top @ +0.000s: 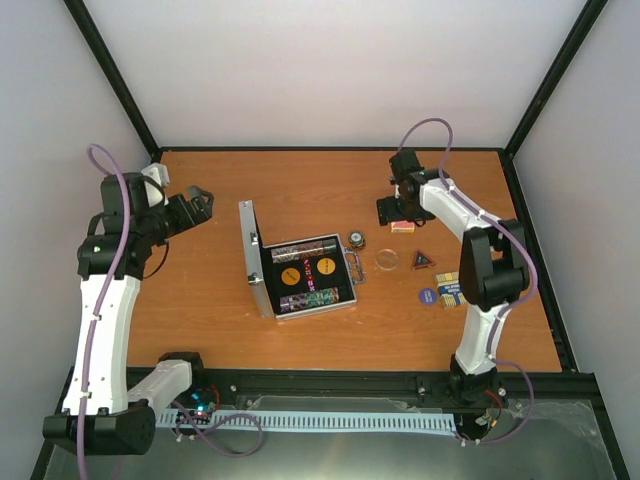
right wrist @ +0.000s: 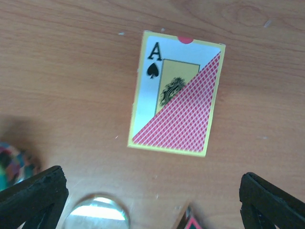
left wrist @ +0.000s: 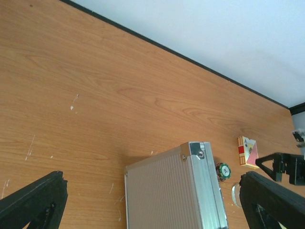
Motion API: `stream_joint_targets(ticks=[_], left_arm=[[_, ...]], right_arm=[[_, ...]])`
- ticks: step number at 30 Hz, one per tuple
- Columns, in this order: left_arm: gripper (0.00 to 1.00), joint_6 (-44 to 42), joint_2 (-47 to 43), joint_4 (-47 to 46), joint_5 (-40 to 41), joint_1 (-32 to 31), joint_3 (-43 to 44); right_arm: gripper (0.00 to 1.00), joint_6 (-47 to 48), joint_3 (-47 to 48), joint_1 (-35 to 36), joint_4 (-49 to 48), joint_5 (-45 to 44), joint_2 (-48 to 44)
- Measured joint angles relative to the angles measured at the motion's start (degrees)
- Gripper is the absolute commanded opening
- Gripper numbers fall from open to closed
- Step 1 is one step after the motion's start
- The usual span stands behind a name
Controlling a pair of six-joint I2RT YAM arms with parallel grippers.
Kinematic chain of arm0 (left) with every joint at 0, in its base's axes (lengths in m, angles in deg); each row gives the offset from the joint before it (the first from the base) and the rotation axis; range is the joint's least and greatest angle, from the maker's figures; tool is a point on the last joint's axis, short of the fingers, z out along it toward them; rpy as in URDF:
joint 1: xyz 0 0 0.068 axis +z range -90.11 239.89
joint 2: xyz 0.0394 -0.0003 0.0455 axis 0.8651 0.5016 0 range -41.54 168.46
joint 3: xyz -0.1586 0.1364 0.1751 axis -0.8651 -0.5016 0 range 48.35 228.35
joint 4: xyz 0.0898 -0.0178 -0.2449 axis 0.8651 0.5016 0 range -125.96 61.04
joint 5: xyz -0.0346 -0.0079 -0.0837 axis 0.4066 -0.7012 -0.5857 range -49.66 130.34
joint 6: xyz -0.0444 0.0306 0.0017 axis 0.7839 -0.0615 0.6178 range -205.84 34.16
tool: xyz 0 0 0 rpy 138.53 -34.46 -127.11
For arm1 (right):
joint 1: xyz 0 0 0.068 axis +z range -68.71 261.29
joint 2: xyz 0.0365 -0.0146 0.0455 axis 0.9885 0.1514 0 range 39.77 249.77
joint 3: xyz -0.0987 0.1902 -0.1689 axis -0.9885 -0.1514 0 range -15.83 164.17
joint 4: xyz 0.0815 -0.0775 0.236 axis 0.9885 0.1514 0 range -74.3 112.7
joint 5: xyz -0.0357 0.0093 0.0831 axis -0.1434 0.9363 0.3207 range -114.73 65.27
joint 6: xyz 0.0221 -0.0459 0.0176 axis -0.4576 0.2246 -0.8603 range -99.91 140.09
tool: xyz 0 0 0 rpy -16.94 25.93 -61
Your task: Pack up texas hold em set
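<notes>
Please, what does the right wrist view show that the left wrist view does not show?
Only the right wrist view: a corner of the triangular button, and the ace of spades on the red card deck, large enough to read. Only the left wrist view: the ribbed silver case seen from behind, and the far edge of the wooden table. Both: the deck itself flat on that table, the chip stack, a clear round disc, and each arm's own open jaws at the lower corners.
</notes>
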Motion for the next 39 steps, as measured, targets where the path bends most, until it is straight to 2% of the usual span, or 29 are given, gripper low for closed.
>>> stream_joint_targets(ticks=[9, 20, 39], left_arm=[[1.00, 0.1, 1.0, 2.9, 0.8, 0.0, 0.0], [1.00, 1.1, 3.3, 0.5, 0.5, 0.0, -0.1], [1.00, 2.1, 8.7, -5.7, 0.3, 0.0, 0.1]], right_arm=[[0.96, 1.7, 6.7, -3.4, 0.0, 0.6, 10.3], [0.90, 2.5, 10.2, -3.4, 1.1, 0.8, 16.3], [0.80, 0.7, 10.5, -3.4, 1.2, 1.6, 18.0]])
